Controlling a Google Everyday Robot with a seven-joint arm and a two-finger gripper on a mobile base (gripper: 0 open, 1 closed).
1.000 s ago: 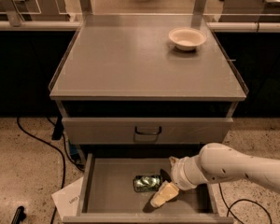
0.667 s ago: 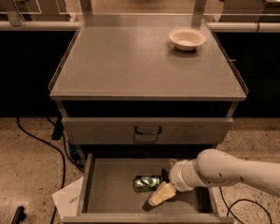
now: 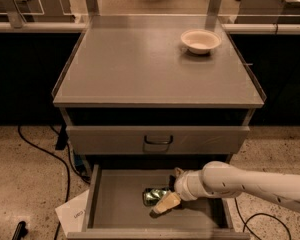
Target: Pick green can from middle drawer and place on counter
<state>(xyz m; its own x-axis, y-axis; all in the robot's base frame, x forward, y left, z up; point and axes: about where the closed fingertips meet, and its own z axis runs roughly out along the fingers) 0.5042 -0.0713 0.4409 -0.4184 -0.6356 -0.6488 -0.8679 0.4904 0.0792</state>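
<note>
The green can (image 3: 154,196) lies on its side on the floor of the open middle drawer (image 3: 115,204), near the middle. My gripper (image 3: 166,193) reaches in from the right on a white arm and sits at the can's right end, low in the drawer. It is open, with one cream finger (image 3: 165,204) in front of the can and the other behind it. The counter (image 3: 140,64) is the flat grey top of the cabinet above.
A white bowl (image 3: 200,40) stands on the counter at the back right. A closed drawer front with a dark handle (image 3: 158,140) overhangs the open drawer. Black cables (image 3: 45,154) and a sheet of paper (image 3: 75,215) lie on the floor to the left.
My arm has shifted slightly left, bringing the gripper closer around the can's right end. The can has not moved.
</note>
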